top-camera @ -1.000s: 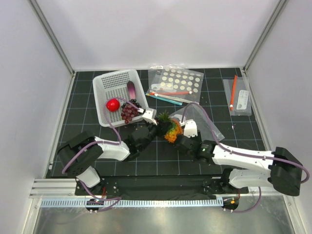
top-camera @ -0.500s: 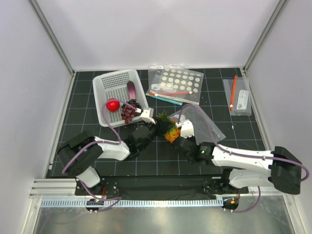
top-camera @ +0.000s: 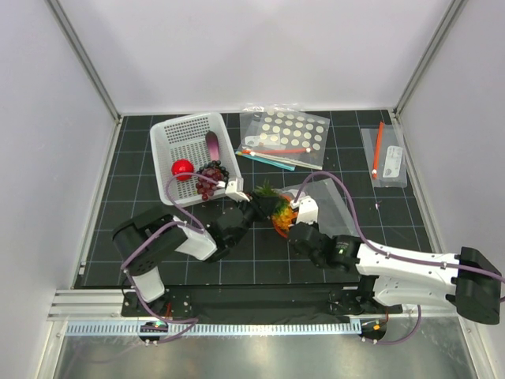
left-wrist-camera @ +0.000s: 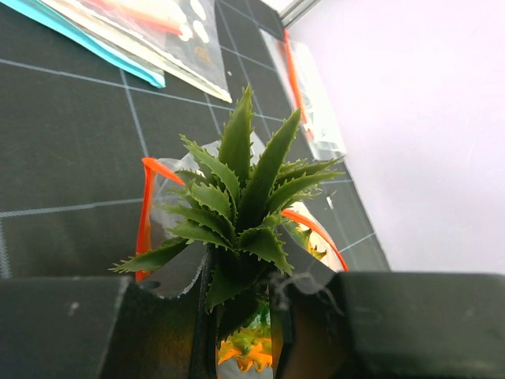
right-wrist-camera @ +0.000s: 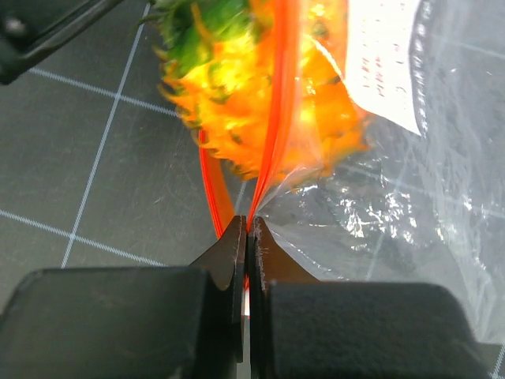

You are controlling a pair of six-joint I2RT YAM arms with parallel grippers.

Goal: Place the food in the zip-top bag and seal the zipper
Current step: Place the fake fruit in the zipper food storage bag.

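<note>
**gridfan:** where's the pineapple (left-wrist-camera: 237,197) at, anyone?

**yam_watcher:** The left gripper (left-wrist-camera: 241,296) has it, jaws clenched round the base of the green leaves, with the orange body just poking out below. It's right at the mouth of the zip-top bag (right-wrist-camera: 379,205), out on the dark worktop (top-camera: 394,221) to the right of the basket (top-camera: 189,126).

**gridfan:** and the other arm?

**yam_watcher:** The right gripper (right-wrist-camera: 249,237) is pinched tight on the zipper (right-wrist-camera: 284,79). From that wrist cam, one red-orange strip runs across the front of the fruit and the other curves down its left side. Can't tell how far in it really sits. The apple (top-camera: 182,166) and grape bunch (top-camera: 211,178) are in the basket.
</note>
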